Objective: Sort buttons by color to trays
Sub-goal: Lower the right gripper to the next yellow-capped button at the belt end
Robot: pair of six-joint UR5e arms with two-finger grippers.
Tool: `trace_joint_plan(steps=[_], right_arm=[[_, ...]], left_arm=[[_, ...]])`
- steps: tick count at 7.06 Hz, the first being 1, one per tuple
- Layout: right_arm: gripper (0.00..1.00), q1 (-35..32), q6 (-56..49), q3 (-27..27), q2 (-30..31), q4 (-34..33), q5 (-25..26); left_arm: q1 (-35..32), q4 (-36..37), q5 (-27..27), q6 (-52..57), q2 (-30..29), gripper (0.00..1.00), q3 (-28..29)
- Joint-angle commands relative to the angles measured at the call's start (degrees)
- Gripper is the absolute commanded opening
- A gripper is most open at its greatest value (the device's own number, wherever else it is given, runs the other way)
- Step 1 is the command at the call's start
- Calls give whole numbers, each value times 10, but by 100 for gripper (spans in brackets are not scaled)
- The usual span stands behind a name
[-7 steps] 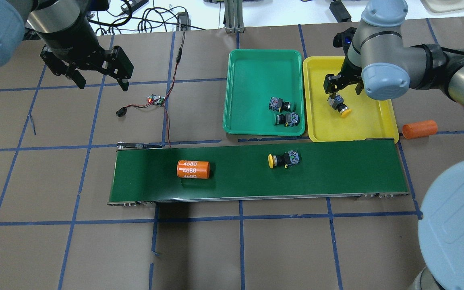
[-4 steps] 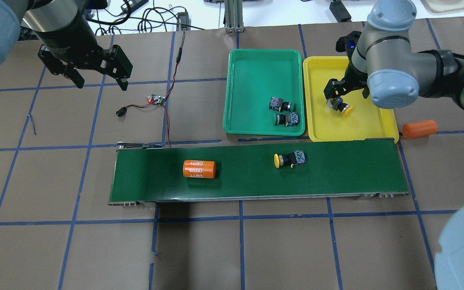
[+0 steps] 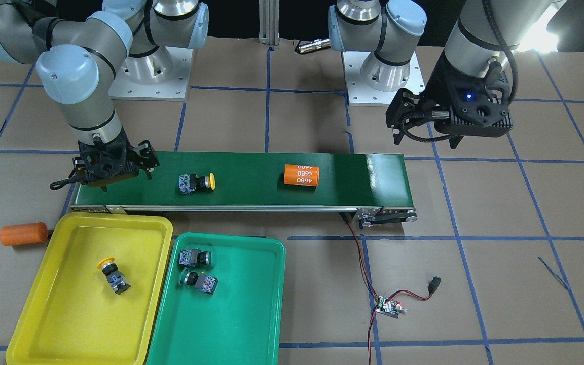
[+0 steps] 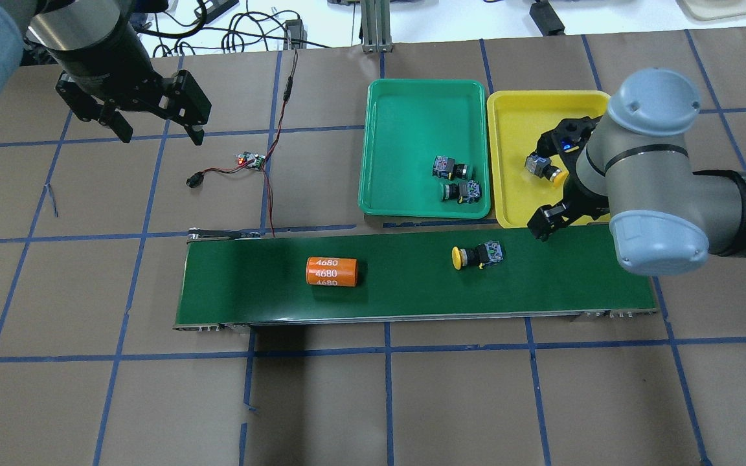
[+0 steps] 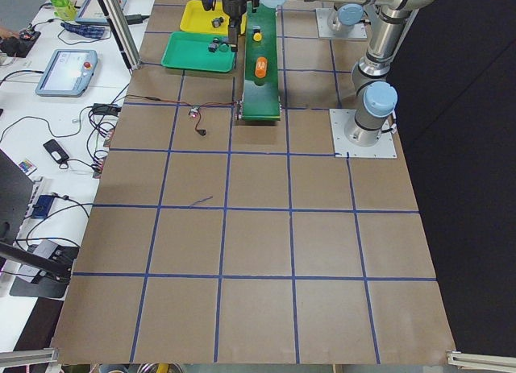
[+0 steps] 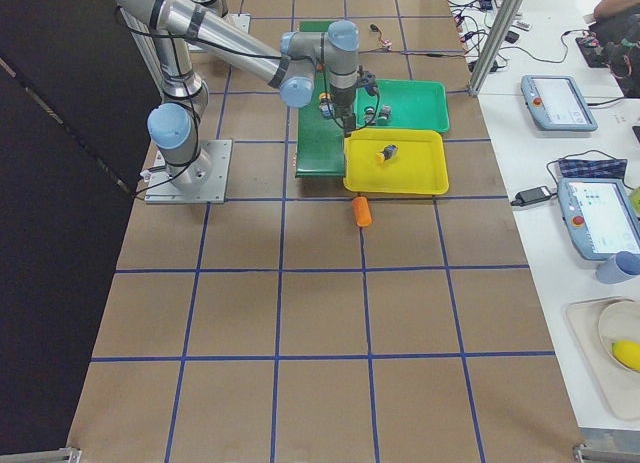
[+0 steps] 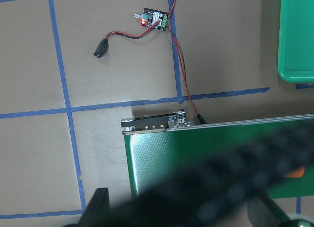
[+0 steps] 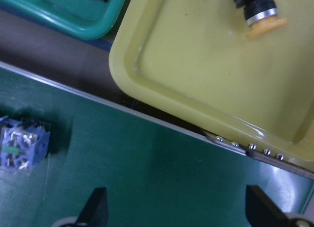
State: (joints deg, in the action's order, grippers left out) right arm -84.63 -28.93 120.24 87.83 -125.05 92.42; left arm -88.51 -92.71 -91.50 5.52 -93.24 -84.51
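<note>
In the overhead view we see the right gripper (image 8: 176, 210) above the far edge of the belt (image 4: 250, 285), just beside the near rim of the yellow tray (image 4: 522, 116). Its fingers (image 8: 95, 207) stand wide apart and hold nothing. One yellow button (image 4: 544, 169) lies on its side near the middle of the yellow tray, with the cap pointing to about 4 o'clock. The other yellow button (image 4: 476, 255) lies on the belt, at about 8 o'clock from the right gripper and apart from it, with its cap toward 9 o'clock.

The green tray (image 4: 405, 129) sits at 9 o'clock of the yellow tray, just beside it. The two green buttons (image 4: 451, 168) lie close together toward its 5 o'clock corner.

An orange cylinder (image 4: 331, 272) lies on the belt, at 9 o'clock from the button there and well apart. A second orange cylinder (image 3: 23, 234) lies on the table (image 4: 88, 401) beside the yellow tray.

The left gripper (image 4: 160, 129) hangs over bare table at about 11 o'clock from the belt's left end, also wide and empty. A small circuit board (image 4: 251, 160) with wires lies at 4 o'clock from it.
</note>
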Motion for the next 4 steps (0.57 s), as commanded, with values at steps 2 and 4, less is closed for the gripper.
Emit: trace_joint_plan(steps=[2, 4], right_arm=[[100, -20, -72, 21, 11, 2, -1], [100, -48, -112, 21, 11, -5, -1]], left_arm=[[0, -33, 1, -4, 6, 100, 0], [5, -43, 3, -4, 7, 100, 0]])
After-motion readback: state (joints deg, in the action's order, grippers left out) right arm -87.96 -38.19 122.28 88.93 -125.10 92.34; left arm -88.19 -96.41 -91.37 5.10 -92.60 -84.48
